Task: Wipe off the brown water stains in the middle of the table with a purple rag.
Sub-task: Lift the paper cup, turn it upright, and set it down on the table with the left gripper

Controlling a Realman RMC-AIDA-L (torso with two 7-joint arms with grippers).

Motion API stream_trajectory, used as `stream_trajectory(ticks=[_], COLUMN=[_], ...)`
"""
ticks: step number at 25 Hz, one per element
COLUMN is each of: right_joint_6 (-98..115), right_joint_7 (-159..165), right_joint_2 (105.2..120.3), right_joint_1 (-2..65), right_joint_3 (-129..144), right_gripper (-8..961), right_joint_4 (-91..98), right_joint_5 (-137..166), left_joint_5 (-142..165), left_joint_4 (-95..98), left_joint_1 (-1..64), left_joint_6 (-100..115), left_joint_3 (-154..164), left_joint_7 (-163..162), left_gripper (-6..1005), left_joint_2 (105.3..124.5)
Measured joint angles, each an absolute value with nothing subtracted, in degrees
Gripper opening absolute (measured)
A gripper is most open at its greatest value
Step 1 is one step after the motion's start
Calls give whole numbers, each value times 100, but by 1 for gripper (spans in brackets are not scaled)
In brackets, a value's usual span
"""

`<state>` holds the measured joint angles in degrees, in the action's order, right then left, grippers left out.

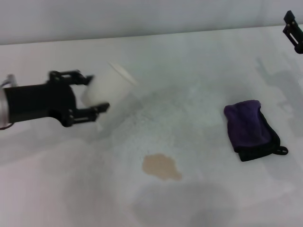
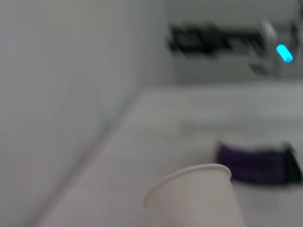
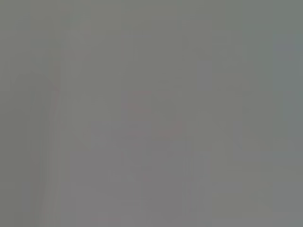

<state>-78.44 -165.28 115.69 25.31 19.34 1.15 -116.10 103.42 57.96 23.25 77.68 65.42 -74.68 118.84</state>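
Observation:
A light tan-brown water stain [image 1: 161, 167] lies on the white table [image 1: 199, 71], near the front middle. The folded purple rag [image 1: 250, 128] with black edging lies to the stain's right; it also shows in the left wrist view [image 2: 255, 164]. My left gripper [image 1: 91, 95] is at the left, shut on a white paper cup [image 1: 106, 87] that it holds tilted above the table; the cup also fills the left wrist view's lower part [image 2: 199, 196]. My right gripper [image 1: 294, 29] is at the far right edge, well away from the rag.
Faint grey smudges and shadows spread over the table around the stain. A grey wall runs along the table's far edge. The right wrist view shows only a plain grey surface.

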Motion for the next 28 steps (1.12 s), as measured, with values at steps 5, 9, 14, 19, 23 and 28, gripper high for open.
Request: stream_trajectory(ticks=[5, 9, 14, 19, 23, 28], right_joint_6=[-7849, -7849, -7860, -7868, -7839, -7770], right_joint_7=[-16538, -16539, -16541, -16541, -16541, -16547], right_joint_2=[11561, 11554, 11549, 11549, 11548, 11549], right_joint_1=[2521, 2480, 2410, 2380, 2365, 2354], right_joint_3=[2064, 2130, 2234, 2305, 2345, 2373], right_gripper=[840, 841, 840, 840, 841, 841], right_joint_4=[213, 307, 383, 392, 395, 396], right_joint_5=[-11609, -11557, -11546, -11547, -11548, -11549], left_joint_5=[9066, 8447, 8115, 8002, 7864, 7557], left_joint_4=[4959, 4361, 3542, 2827, 2526, 2454], left_joint_1=[2018, 1818, 1763, 1746, 1644, 1326], left_joint_6=[7828, 7835, 7839, 7830, 7804, 7835], left_joint_3=[6261, 6249, 6261, 6253, 6242, 6280], left_joint_7=[-6269, -5545, -4884, -4175, -3746, -3050], left_gripper=[687, 685, 682, 680, 677, 675], left_joint_2=[11877, 11883, 11891, 11912, 11914, 11923])
